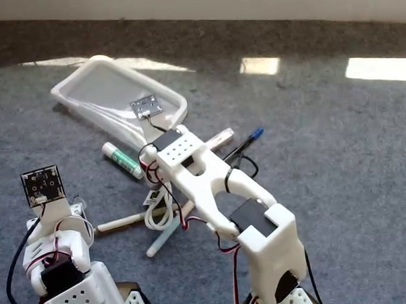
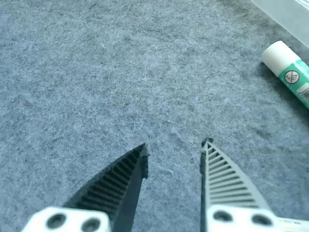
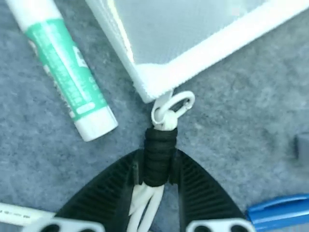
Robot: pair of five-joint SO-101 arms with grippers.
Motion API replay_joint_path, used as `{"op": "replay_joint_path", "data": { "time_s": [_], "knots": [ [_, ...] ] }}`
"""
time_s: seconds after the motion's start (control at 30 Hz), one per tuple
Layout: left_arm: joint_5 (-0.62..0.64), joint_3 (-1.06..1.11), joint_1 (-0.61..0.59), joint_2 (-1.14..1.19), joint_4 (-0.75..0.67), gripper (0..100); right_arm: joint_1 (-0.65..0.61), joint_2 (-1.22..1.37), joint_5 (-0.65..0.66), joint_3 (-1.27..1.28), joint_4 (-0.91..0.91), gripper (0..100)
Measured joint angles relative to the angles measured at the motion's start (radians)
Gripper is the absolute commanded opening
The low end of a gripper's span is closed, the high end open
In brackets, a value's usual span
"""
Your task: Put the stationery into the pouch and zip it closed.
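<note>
Grey carpet: pouch, glue stick, pens

We are looking at two arms built from white printed shells. The left arm is showing black servo blocks between its links, a perforated white panel near its base, and red, black and white wires looping around its joints. A black circuit board is capping its wrist. The right arm is showing a dotted white plate, black servos, thin black and red wiring, and a grey square board. The left gripper is pairing a black ribbed finger with a pale grey ribbed finger. The right gripper is showing two black ribbed fingers.
</note>
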Motion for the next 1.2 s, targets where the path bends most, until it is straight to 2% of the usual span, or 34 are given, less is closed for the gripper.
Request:
{"op": "replay_joint_path", "data": {
  "time_s": [0.33,0.53,0.7,0.93,1.2],
  "knots": [
    [0.0,0.0,0.0,0.0,0.0,18,0.023,0.0,0.144,-0.011,0.091,7.6],
    [0.0,0.0,0.0,0.0,0.0,18,0.023,0.0,0.146,-0.011,0.1,19.1],
    [0.0,0.0,0.0,0.0,0.0,18,0.023,0.0,0.152,-0.011,0.137,17.9],
    [0.0,0.0,0.0,0.0,0.0,18,0.023,0.0,0.153,-0.011,0.14,10.8],
    [0.0,0.0,0.0,0.0,0.0,18,0.023,0.0,0.153,-0.011,0.13,13.4]
  ]
}}
